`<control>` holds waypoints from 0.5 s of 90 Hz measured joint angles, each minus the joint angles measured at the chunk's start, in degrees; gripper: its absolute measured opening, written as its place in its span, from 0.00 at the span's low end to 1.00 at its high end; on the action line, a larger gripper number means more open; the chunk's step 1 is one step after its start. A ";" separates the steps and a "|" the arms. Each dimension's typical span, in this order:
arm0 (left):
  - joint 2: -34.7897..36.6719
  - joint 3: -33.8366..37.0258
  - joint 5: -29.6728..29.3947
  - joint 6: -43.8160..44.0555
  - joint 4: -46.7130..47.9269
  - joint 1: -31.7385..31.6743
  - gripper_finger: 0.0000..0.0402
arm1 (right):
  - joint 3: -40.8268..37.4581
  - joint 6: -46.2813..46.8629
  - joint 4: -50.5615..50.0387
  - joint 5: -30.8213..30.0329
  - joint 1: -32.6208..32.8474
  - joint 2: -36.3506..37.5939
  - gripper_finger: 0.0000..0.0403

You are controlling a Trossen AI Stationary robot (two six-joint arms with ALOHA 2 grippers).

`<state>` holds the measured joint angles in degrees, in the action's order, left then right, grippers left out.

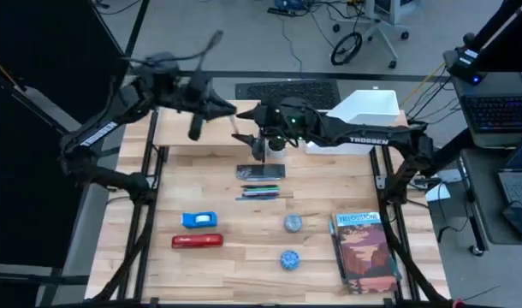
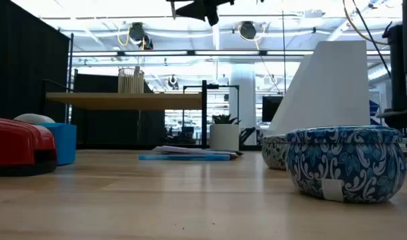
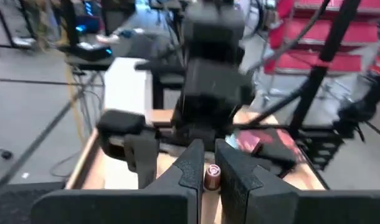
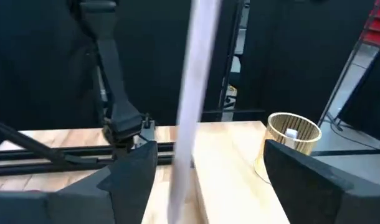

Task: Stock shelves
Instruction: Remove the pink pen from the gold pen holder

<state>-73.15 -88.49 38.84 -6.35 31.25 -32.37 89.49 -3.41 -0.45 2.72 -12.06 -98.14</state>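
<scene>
Left end effector [image 3: 205, 177] clamped on a small brown item, raised over the shelf [image 1: 244, 128]; right end effector [image 4: 209, 174] apart, above pens [image 1: 259, 192]

Two blue patterned bowls [image 1: 293, 223] [image 1: 289, 258] sit on the table, with two stacked books. One red stapler [image 1: 197, 241], one blue tape dispenser and one white file holder [image 1: 366, 109] (upright) complete it.

Grey floor [image 1: 244, 34] – office chair [image 1: 376, 34], black curtain [image 2: 27, 73] behind.
</scene>
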 joint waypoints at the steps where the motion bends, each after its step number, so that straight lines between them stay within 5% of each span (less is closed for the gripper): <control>1: -0.09 0.00 -0.03 0.00 0.09 0.13 0.04 | 0.05 0.18 -0.20 0.33 0.01 0.01 0.65; 18: -2.14 0.00 -1.67 -0.46 1.42 2.11 0.04 | 0.25 3.19 -1.76 3.37 -0.04 0.01 0.46; 38: -2.55 0.00 -1.80 -0.54 1.47 2.50 0.04 | 0.25 1.95 -4.70 3.74 0.01 0.08 0.08; 45: -2.56 0.00 -2.19 -0.69 2.62 2.54 0.04 | 0.25 0.85 -6.30 4.64 -0.12 0.09 0.04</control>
<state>-75.71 -88.49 36.65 -7.04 33.87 -29.83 89.73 -2.57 -6.75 7.36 -12.18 -98.05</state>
